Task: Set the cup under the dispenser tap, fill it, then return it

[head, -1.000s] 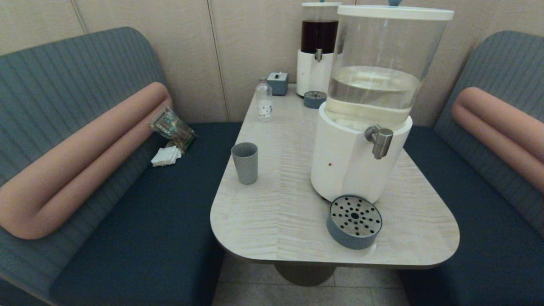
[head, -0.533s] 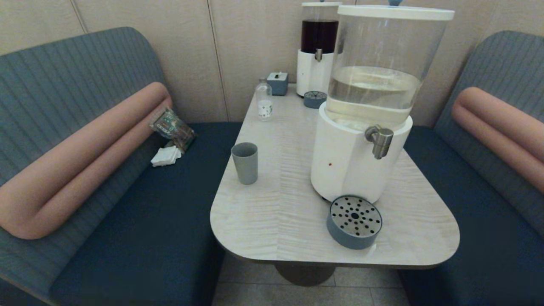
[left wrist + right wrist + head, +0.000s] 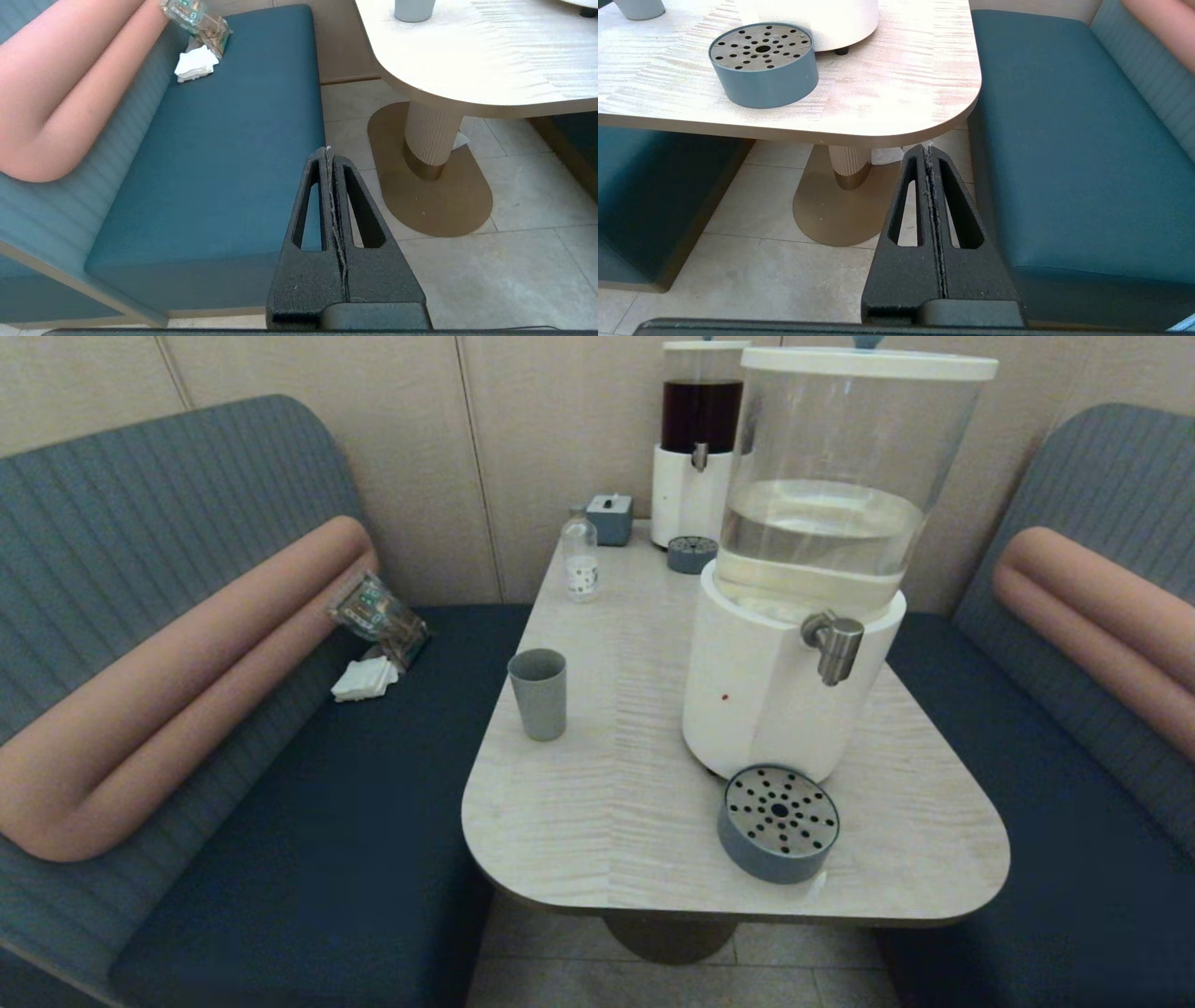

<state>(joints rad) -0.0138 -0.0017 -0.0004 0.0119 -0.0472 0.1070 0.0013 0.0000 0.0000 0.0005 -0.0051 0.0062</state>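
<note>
A grey-blue cup point(image 3: 538, 693) stands upright near the left edge of a pale wood-grain table point(image 3: 616, 821), well apart from the dispenser tap point(image 3: 834, 646) jutting from a large white-based dispenser point(image 3: 784, 691) whose clear tank is partly filled with colourless liquid. A round perforated drip tray point(image 3: 778, 822) sits on the table just in front of the dispenser base, below the tap. Farther back stand a small clear bottle point(image 3: 580, 558), a second dispenser point(image 3: 698, 439) holding dark liquid, and a smaller drip tray point(image 3: 692, 554). Blue benches flank the table.

Matt cup point(image 3: 538, 693), brushed-steel dispenser tap point(image 3: 834, 647) — pale wood-grain table point(image 3: 597, 803).
</note>
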